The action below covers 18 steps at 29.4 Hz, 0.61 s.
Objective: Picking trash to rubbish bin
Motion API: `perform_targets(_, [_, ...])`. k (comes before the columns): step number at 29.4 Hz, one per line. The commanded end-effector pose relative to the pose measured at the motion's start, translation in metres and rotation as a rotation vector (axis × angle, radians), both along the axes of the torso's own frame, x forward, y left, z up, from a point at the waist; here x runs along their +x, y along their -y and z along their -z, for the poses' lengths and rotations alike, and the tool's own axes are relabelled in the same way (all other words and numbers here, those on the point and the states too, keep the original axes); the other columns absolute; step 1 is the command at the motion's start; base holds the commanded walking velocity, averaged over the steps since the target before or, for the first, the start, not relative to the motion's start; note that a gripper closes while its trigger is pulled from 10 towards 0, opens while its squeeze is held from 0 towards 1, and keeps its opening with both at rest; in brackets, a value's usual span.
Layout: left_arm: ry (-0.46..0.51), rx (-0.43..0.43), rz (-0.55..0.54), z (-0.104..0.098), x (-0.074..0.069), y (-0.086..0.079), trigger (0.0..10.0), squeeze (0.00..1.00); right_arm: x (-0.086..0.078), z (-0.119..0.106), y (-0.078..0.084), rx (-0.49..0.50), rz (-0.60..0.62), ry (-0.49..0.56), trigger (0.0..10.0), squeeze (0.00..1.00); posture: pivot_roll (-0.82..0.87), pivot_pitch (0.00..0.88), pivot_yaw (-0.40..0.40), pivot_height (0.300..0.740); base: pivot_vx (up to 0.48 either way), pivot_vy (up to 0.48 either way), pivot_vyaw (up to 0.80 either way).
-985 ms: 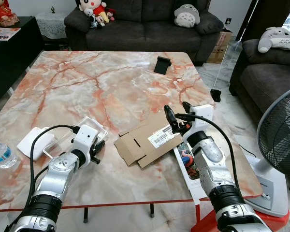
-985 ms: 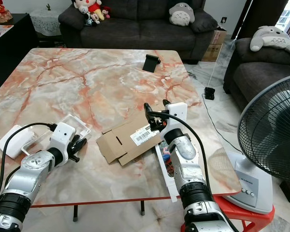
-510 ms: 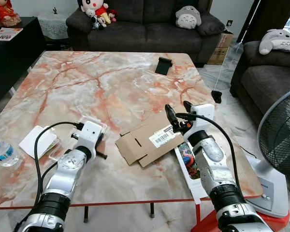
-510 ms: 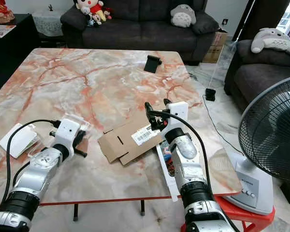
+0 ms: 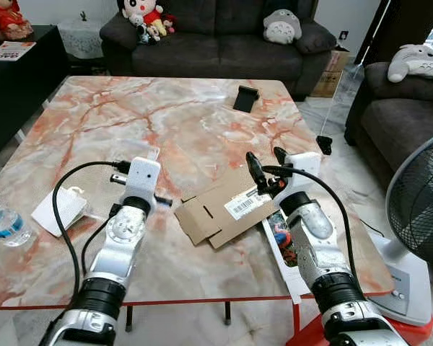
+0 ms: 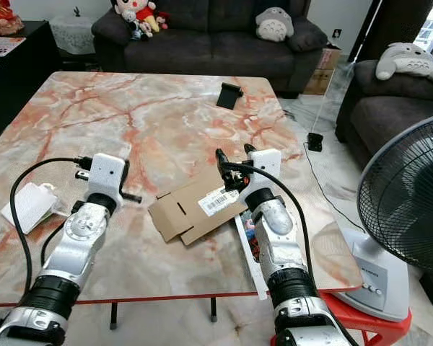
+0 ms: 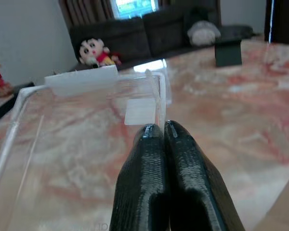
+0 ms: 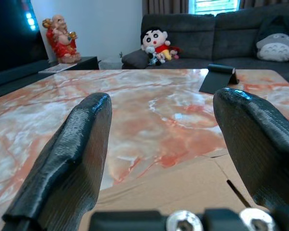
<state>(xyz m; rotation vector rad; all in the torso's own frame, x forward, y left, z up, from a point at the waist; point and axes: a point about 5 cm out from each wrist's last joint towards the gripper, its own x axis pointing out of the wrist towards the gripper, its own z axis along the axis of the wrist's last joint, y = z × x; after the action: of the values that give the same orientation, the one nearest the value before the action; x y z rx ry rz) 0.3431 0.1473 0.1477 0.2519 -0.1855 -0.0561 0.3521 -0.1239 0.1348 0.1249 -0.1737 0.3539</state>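
At the far left a water bottle (image 5: 1,225) stands on the pink marble worktop (image 5: 166,115), and a flat white packet (image 5: 58,209) lies near it. Next comes the left claw (image 7: 156,131). Its two black fingers are pressed together on the edge of a clear plastic tray (image 7: 82,125), and the left wrist view shows the thin tray wall pinched between the tips. The tray is hard to see from the head views because the white wrist block hides it. In the middle of the worktop lies a flat brown cardboard box (image 5: 220,210) with a white barcode label (image 5: 243,206) on it. The right claw (image 5: 263,164) hovers well above the right end of this cardboard. Its fingers are spread wide apart and hold nothing. Under the right arm, at the worktop's right edge, lies a long white box (image 5: 283,245) with a bright picture on it. A small black stand (image 5: 244,98) sits at the far side of the worktop. A fan (image 5: 422,209) stands on a red stool at the right.
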Motion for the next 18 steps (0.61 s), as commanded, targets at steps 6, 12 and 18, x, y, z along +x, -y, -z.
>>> perform_targets(6, [0.146,-0.010,-0.033,-0.026,0.003,0.009,10.0,0.00,0.005,-0.013,0.000,0.033,0.013,0.046,10.0,0.00,0.01,0.000,-0.046,0.740,0.000,0.000,0.00])
perform_targets(12, [0.193,0.016,-0.045,-0.031,0.001,0.006,10.0,0.00,0.006,-0.014,0.002,0.040,0.029,0.053,10.0,0.00,0.01,0.000,-0.042,0.740,0.000,0.000,0.00])
perform_targets(18, [0.214,0.007,-0.054,-0.033,0.001,0.005,10.0,0.00,0.006,-0.014,0.004,0.038,0.037,0.054,10.0,0.00,0.01,0.005,-0.038,0.740,0.000,0.000,0.00])
